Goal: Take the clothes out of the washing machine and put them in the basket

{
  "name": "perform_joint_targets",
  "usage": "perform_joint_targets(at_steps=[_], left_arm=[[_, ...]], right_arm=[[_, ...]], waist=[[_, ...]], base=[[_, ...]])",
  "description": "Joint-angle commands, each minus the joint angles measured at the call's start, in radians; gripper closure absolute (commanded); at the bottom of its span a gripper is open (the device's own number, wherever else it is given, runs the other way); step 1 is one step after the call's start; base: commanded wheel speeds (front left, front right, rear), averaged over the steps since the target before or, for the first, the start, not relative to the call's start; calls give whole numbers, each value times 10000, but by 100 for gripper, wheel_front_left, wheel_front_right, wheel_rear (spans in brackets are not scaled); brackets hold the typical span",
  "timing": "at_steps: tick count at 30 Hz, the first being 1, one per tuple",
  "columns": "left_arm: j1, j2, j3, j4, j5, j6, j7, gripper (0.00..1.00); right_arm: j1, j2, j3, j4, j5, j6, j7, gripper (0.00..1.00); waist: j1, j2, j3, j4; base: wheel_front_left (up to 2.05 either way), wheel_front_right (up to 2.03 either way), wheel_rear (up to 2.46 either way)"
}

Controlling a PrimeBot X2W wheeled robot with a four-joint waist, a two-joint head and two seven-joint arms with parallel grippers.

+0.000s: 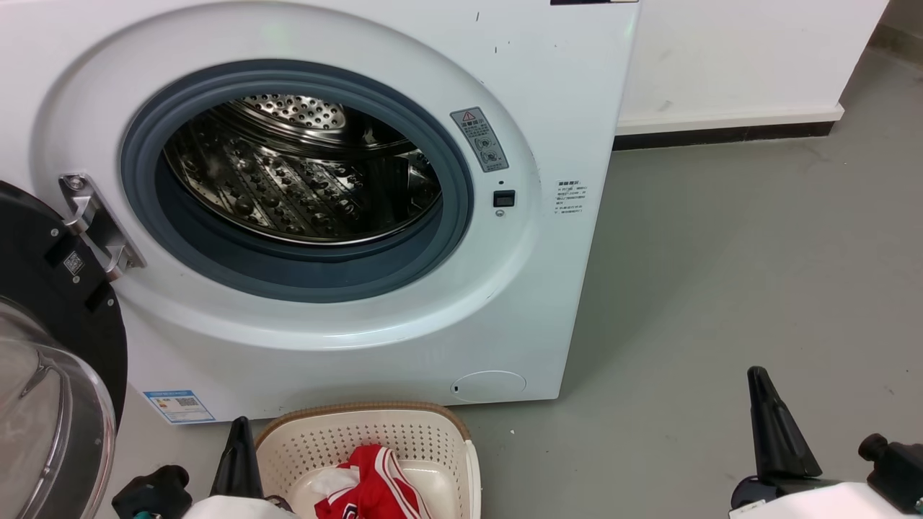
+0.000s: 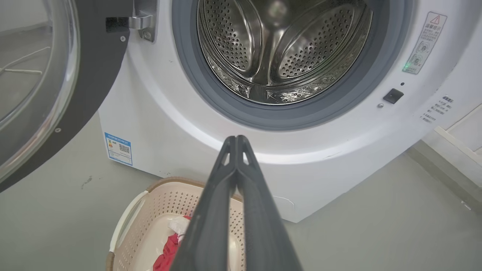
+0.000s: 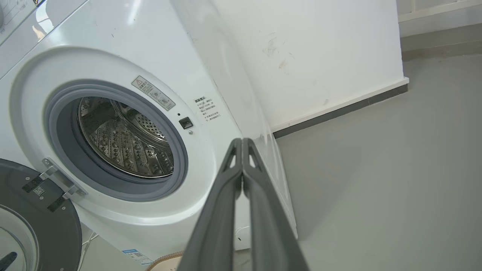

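**Spotter:** Where do things stand?

**Operator:** My left gripper [image 2: 237, 150] is closed, its fingers pressed flat together with nothing between them. My right gripper [image 3: 242, 150] is the same. The clothes [image 1: 371, 486] lie in the basket [image 1: 360, 411], toward its near edge. The basket sits on the floor [image 1: 685, 288] just in front of the washing machine [image 1: 570, 144].

**Spotter:** So what can go wrong from here?

**Operator:** Calling it finished too soon, I think. From the head camera the grey ring [image 1: 303, 277] hides the lowest front part of the drum [image 1: 303, 173], so a small item could lie there unseen. The door [image 1: 65, 310] also hangs open at the machine's left edge, near my left gripper, and a careless sweep outward could knock it. That gripper hangs just beside the basket's left rim too, so a sideways move could shove the basket.

**Spotter:** Do the wrist cameras help?

**Operator:** The left wrist looks deeper into the drum, down toward its bottom, and I see bare steel there. The right wrist gives me the machine's right side, the wall [image 3: 320, 56] behind it and open floor, which the left wrist barely shows. I cannot tell whether cloth hangs over the basket's near edge, because every camera cuts that edge off.
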Motion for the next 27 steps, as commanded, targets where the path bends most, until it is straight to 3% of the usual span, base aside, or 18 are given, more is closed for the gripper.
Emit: perform_joint_targets(at_steps=[1, 27], left_arm=[[-304, 17, 63, -82, -439, -81, 82, 100], [-973, 23, 374, 309, -4624, -715, 1097, 100]], right_arm=[[-311, -90, -21, -42, 487, -1, 50, 100], [-1072, -226, -220, 849, 4767, -2, 930, 100]], waist=[[0, -1, 1, 8], [0, -1, 18, 153]], base=[[0, 0, 0], [0, 0, 0]])
